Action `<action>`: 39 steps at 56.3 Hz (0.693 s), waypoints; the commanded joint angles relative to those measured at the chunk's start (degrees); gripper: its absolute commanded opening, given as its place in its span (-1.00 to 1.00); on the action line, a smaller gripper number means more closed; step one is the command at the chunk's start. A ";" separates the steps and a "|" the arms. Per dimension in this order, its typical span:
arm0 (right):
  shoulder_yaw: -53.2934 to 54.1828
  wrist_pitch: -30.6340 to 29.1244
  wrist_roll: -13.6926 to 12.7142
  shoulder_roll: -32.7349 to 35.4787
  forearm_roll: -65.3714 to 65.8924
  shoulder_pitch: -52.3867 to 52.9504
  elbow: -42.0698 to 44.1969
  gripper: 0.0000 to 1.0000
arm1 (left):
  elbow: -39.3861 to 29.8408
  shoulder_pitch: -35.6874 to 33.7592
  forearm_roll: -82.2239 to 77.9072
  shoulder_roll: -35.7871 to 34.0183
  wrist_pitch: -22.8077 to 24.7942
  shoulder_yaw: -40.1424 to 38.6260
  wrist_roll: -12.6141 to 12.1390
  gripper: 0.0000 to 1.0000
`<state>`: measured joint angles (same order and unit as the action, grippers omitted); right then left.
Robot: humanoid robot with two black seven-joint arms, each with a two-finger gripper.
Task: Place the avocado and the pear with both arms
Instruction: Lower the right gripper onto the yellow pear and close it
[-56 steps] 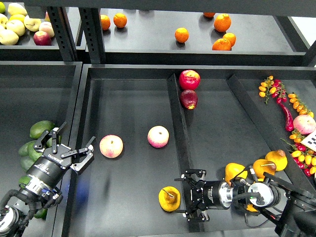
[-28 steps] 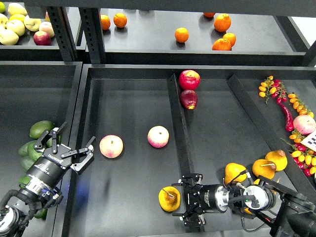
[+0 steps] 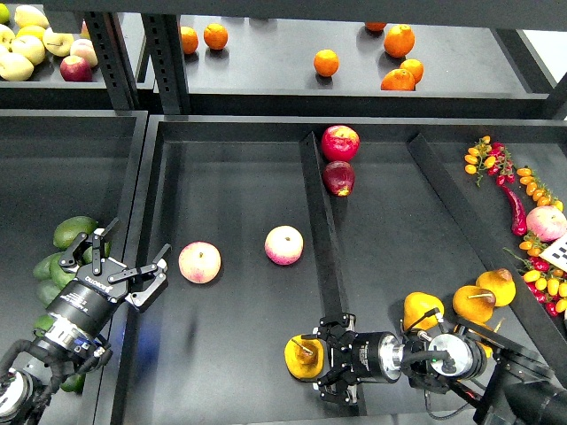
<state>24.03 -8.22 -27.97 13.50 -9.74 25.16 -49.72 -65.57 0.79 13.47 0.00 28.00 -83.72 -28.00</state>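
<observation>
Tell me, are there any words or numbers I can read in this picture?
None can be read.
White lettering on the black cylindrical left arm wrist: too small and blurred.
White card with black marks at the right edge: cut off, unreadable.

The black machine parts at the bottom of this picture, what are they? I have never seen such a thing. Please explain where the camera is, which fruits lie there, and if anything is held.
The camera sits on a robot's head and looks down at black trays. The two black parts are its arms. The left gripper is open and empty, beside a pile of avocados. The right gripper reaches to a yellow pear; its fingers are around the pear, but I cannot tell if they grip it. More pears lie at the right. Two pink-yellow round fruits lie in the middle tray, and oranges on the shelf behind.
</observation>
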 commanded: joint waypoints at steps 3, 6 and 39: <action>0.05 0.04 -0.03 -0.14 0.07 -0.46 0.15 -0.27 | 0.09 0.00 -0.02 0.00 0.00 0.22 0.00 0.99; 0.05 0.04 -0.03 -0.14 -0.02 -0.64 0.15 -0.37 | 0.09 0.00 -0.02 0.00 0.00 0.14 0.00 0.99; 3.74 -0.22 -0.03 0.13 -1.60 0.32 -1.08 -0.55 | 0.09 0.00 -0.02 0.00 0.00 0.05 0.00 0.99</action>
<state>25.70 -8.48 -28.13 13.53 -11.17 24.78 -50.27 -65.48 0.79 13.45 0.00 28.00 -83.67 -28.00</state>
